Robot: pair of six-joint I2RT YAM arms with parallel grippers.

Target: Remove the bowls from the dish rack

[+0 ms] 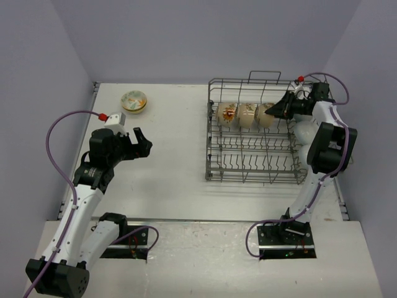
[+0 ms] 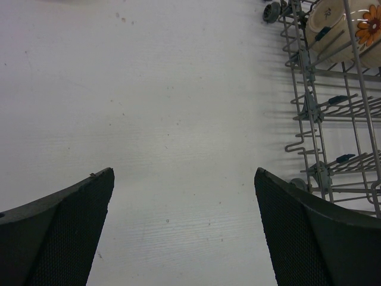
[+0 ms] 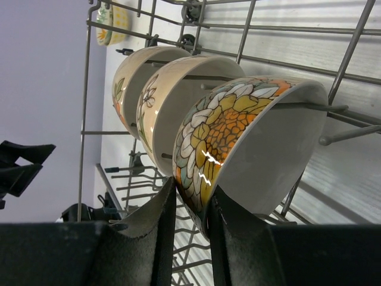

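Observation:
The grey wire dish rack [image 1: 254, 162] stands at the right of the table. Three bowls stand on edge in its back row: a cream one with orange marks [image 1: 227, 113], a cream one [image 1: 247, 115] and a floral one [image 1: 265, 115]. My right gripper [image 1: 277, 110] is shut on the rim of the floral bowl [image 3: 238, 131], one finger [image 3: 158, 229] inside and the other outside. A further floral bowl [image 1: 133, 100] sits on the table at the back left. My left gripper [image 1: 141, 144] is open and empty above bare table, left of the rack [image 2: 309, 107].
The table's back edge meets the wall just behind the rack. The rack's raised wire handle [image 1: 265, 74] stands behind the right gripper. In the left wrist view the cream bowl with the orange flower [image 2: 348, 27] shows at the top right.

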